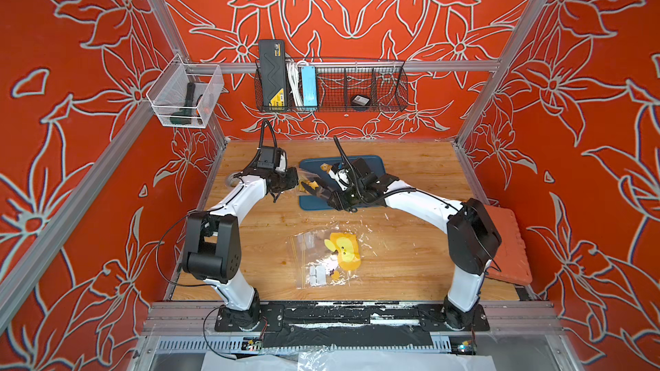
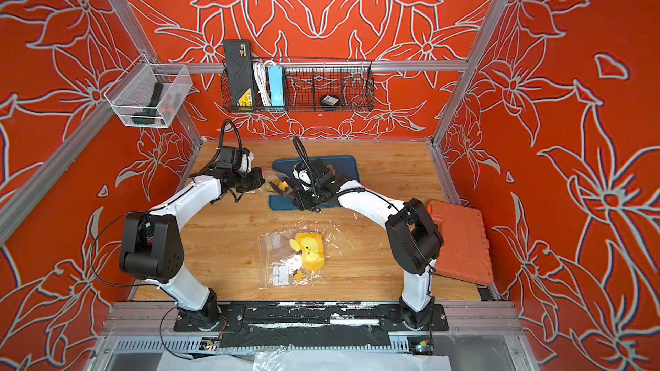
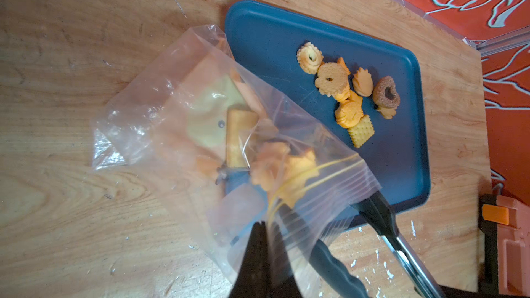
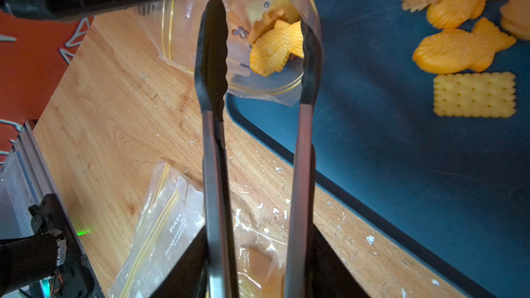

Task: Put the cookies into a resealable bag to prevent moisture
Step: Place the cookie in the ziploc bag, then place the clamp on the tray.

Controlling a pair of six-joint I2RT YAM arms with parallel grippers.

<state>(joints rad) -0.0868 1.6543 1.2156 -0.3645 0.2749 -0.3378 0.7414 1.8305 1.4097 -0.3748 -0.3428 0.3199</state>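
Only legible print: "PATA" (cut off) on the spare clear bag (image 4: 172,219) at the counter's (image 4: 114,110) 6 o'clock. Finer lines beneath are too blurred. Yellow label on the black box (image 1: 273,76) in the wire basket (image 1: 375,87), 12 o'clock: unreadable.

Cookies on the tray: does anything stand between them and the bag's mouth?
The black-tipped metal tongs stand open in the mouth of the clear resealable bag, an orange fish-shaped cookie between their tips. The blue tray between the piled small cookies and that mouth is bare.
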